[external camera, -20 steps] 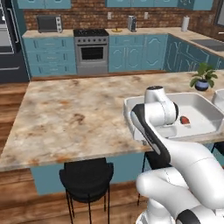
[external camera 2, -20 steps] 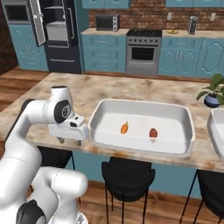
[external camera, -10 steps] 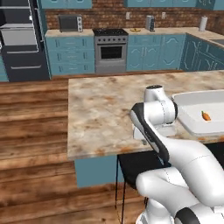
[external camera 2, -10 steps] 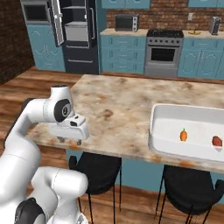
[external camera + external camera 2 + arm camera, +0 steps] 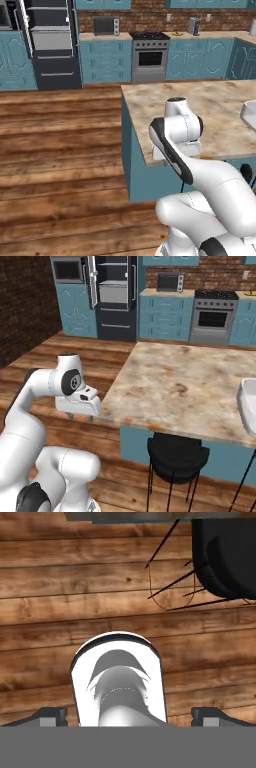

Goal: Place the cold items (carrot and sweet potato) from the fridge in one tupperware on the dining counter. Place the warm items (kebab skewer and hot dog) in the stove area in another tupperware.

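My gripper [image 5: 80, 417] hangs open and empty beside the left end of the dining counter [image 5: 185, 381], pointing down. In the hand view its tips [image 5: 130, 714] stand wide apart over wooden floor. A white tupperware [image 5: 248, 406] shows just its rim at the counter's right edge, also seen as tupperware [image 5: 250, 112] in the left base view. The fridge [image 5: 116, 296] stands open at the back, dark with pale shelves. The stove area [image 5: 215, 313] is to its right. Carrot, sweet potato, kebab skewer and hot dog are out of view or too small to make out.
A black round stool [image 5: 177, 453] stands under the counter's near side, and shows as a stool [image 5: 225, 557] in the hand view. Wide wooden floor [image 5: 60, 165] lies left of the counter. Teal cabinets and a microwave [image 5: 170, 281] line the back wall.
The whole picture has shifted: the base has driven left along the counter, so the tupperware with the two roots slid off to the right. The gripper stays open.
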Tool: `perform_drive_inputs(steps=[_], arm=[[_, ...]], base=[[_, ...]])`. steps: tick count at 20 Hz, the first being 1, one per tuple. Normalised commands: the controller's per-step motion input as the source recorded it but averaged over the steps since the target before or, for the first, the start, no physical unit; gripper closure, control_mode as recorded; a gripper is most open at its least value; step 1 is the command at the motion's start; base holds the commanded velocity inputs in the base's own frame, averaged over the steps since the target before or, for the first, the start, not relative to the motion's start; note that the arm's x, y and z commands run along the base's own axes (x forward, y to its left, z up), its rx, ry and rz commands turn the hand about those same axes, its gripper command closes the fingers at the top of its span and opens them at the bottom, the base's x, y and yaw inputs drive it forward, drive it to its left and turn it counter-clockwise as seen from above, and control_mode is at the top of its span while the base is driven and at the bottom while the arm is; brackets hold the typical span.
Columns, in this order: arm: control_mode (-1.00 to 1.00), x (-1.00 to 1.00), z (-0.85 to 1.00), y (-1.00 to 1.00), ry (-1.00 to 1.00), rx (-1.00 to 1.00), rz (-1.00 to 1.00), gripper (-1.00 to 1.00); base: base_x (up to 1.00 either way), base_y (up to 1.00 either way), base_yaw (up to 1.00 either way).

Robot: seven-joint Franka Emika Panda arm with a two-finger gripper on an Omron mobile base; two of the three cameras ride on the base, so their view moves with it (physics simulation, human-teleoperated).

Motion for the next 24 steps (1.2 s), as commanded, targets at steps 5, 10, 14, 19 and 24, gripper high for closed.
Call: perform_drive_inputs(steps=[5, 10, 14, 19, 24], arm=[[1.0, 0.0, 0.0, 0.0, 0.0, 0.0, 0.0, -1.0], [1.0, 0.0, 0.0, 0.0, 0.0, 0.0, 0.0, -1.0], [1.0, 0.0, 0.0, 0.0, 0.0, 0.0, 0.0, -1.0], [1.0, 0.0, 0.0, 0.0, 0.0, 0.0, 0.0, -1.0], [1.0, 0.0, 0.0, 0.0, 0.0, 0.0, 0.0, -1.0]], base=[[-0.13, 0.81, 0.05], [-0.02, 0.68, 0.0], [-0.37, 0.2, -0.09], [0.7, 0.92, -0.46], [0.71, 1.0, -0.15]])
